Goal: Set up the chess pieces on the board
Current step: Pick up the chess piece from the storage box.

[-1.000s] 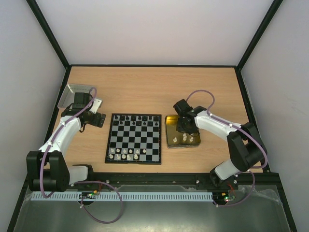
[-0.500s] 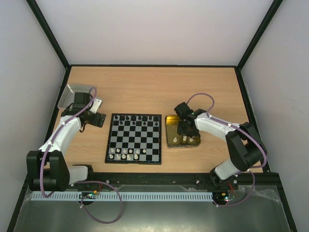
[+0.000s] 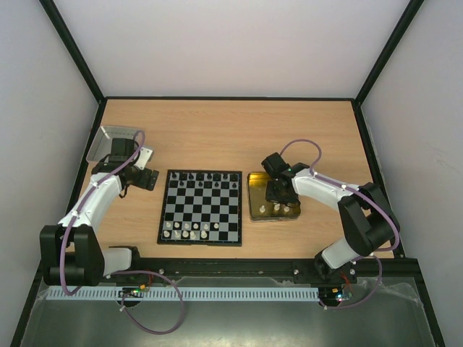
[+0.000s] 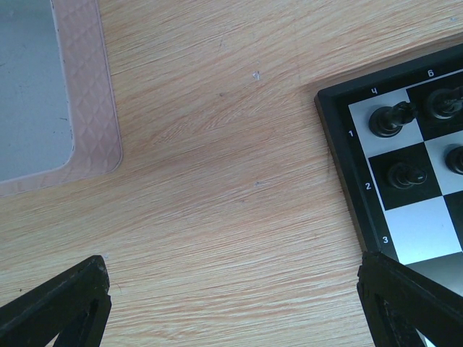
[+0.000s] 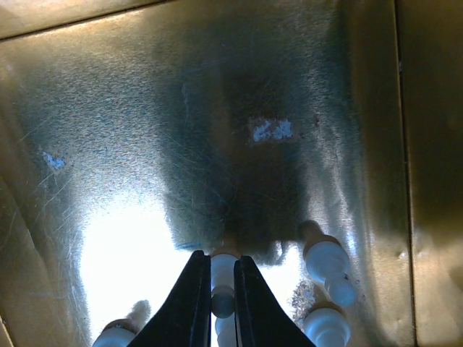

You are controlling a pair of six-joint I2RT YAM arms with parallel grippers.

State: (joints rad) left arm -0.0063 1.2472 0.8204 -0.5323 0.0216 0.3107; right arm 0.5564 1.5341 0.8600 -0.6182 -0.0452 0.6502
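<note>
Because the right gripper [image 5: 219, 271] is clenched on one cream chess piece [image 5: 223, 298] standing in the gold tray [image 5: 108, 144], with other cream pieces [image 5: 327, 264] just beside it, a lift could, I judge, let the tiny figure twist out of the narrow pinch or knock a neighbour over. Only the right wrist view shows that grasp, hidden from above by the arm. The top view alone shows the board [image 3: 203, 204] left of the tray, its near row part-filled, and the left wrist view shows the left gripper [image 4: 231, 289] spread wide and empty over the table [image 4: 217, 181] by the board's corner.
</note>
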